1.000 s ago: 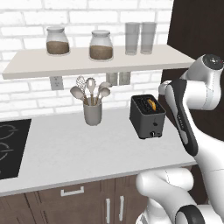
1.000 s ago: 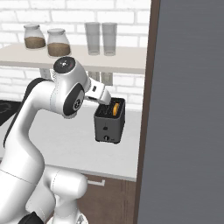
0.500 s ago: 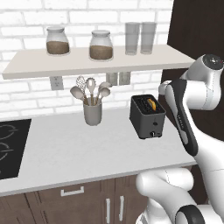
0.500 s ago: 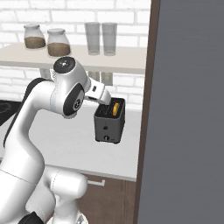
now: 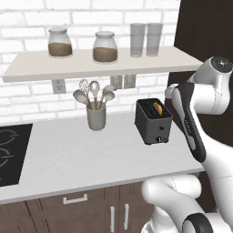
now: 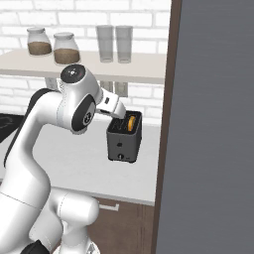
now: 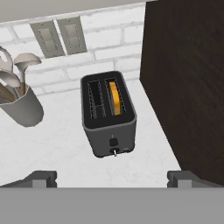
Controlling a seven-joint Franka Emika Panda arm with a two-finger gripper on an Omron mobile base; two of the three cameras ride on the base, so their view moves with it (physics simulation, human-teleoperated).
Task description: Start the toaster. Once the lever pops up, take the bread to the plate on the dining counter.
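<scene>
Toaster loaded at the counter's right end, hand held above it

The toaster [image 5: 154, 121] stands on the white counter [image 5: 68, 159] near its right end, close to the back wall and just beside the dark tall cabinet [image 7: 183, 83], its knob face turned toward the counter's front edge. The bread [image 7: 114, 97] sits upright in the slot nearer the cabinet, its golden top edge showing; the other slot is dark. The hand [image 7: 111, 178] hangs above the counter's front part, apart from the toaster, its fingertips [image 7: 41, 178] spread wide and holding nothing. A grey utensil cup [image 5: 96, 117] with spoons and a whisk stands further left along the back wall, well apart from the toaster.
</scene>
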